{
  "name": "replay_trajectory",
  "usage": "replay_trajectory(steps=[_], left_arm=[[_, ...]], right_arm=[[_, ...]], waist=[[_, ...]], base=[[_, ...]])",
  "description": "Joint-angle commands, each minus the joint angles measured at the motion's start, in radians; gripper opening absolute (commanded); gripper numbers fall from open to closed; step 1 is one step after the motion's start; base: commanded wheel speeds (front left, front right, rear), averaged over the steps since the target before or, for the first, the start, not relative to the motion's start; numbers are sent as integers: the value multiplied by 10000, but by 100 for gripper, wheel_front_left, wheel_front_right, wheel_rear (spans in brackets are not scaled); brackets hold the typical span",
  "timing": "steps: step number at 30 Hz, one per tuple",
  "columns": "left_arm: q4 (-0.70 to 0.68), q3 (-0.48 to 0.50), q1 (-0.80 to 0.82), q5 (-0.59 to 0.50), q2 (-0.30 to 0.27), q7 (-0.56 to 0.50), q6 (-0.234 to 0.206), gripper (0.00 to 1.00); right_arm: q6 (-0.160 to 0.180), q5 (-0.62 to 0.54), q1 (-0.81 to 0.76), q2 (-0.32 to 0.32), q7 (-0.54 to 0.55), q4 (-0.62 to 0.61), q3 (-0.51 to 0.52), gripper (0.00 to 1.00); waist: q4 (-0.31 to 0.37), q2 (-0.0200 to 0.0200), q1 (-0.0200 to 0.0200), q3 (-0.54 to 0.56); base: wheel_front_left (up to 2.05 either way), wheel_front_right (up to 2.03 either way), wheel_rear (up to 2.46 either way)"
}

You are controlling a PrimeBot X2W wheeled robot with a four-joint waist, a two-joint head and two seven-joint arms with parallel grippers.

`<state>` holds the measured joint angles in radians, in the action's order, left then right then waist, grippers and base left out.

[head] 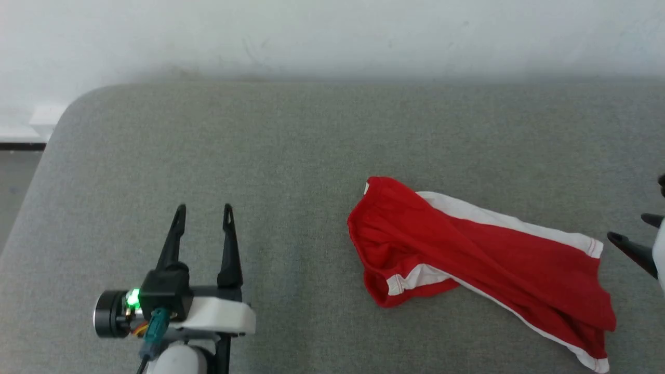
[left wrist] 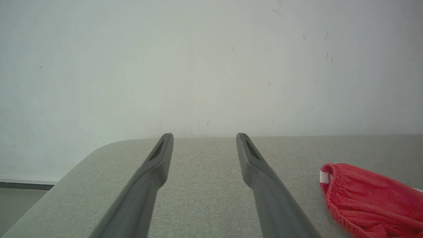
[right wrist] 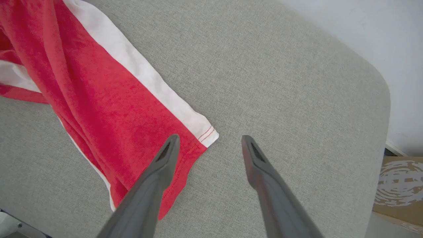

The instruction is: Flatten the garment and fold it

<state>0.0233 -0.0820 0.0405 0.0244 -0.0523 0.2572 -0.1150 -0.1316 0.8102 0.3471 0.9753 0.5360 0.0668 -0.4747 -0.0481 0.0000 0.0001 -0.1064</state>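
Garment (head: 467, 249) lies bunched and twisted, right of centre on the bench (head: 260, 145). Right hand (right wrist: 210, 138), spread and empty, hovers at its right hem; left hand (head: 203, 208), also apart, sits well left. Risk: a one-sided tug just drags the bundle.

Soft cloth garment (head: 467, 249), matt woven surface (head: 260, 145)

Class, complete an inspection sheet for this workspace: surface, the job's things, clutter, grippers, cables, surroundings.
Surface: grey fabric table, rounded corners.
Job's things: red shorts, white stripes, rumpled, partly folded over, not flattened.
Clutter: nothing seen.
Grippers: left gripper open, apart from the shorts; right gripper open beside a leg hem, holding nothing.
Cables: teal cable at the left wrist.
Surroundings: white wall; cardboard box beyond the table corner.
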Motion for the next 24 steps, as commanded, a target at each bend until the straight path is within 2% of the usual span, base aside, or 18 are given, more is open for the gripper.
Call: replay_trajectory(steps=[1,5,9,12,15,16,17,21,24], left_arm=[[-68,-79,308,-81,18,45,46,100],[-113,-245,703,-27,19,45,17,100],[-109,-315,1001,12,19,45,-47,100],[-93,-338,1113,31,19,45,-83,100],[-84,-303,1111,38,19,45,-139,100],[-70,-297,1104,44,19,45,-152,100],[-52,-306,1098,54,20,45,-160,100],[-19,-339,1081,115,20,46,-170,100],[-67,-445,1139,173,20,46,-183,100]], right_arm=[[9,-80,457,-267,305,322,-236,100],[9,-321,1359,-1003,698,1601,-770,100],[9,-588,1797,-1685,369,2845,-1352,100],[9,-713,1778,-1852,403,3376,-2304,100],[9,-295,1943,-1810,85,3594,-2643,100],[9,-254,2067,-1675,-71,3573,-2748,43],[9,-224,2214,-1513,-287,3529,-2815,0],[9,111,2958,-930,-1117,3348,-2659,0],[9,266,3674,-643,-1712,3409,-2177,0]], waist=[[-289,0,-1,-569],[-546,0,-1,-1218],[-716,0,-1,-1667],[-789,0,-1,-1801],[-748,0,-1,-1788],[-731,0,-1,-1757],[-720,0,-1,-1720],[-681,0,-1,-1605],[-755,0,-1,-1708]], base=[[0,0,0],[0,0,0],[0,0,0],[0,0,0],[0,0,0],[0,0,0],[0,0,0],[0,0,0],[0,0,0]])
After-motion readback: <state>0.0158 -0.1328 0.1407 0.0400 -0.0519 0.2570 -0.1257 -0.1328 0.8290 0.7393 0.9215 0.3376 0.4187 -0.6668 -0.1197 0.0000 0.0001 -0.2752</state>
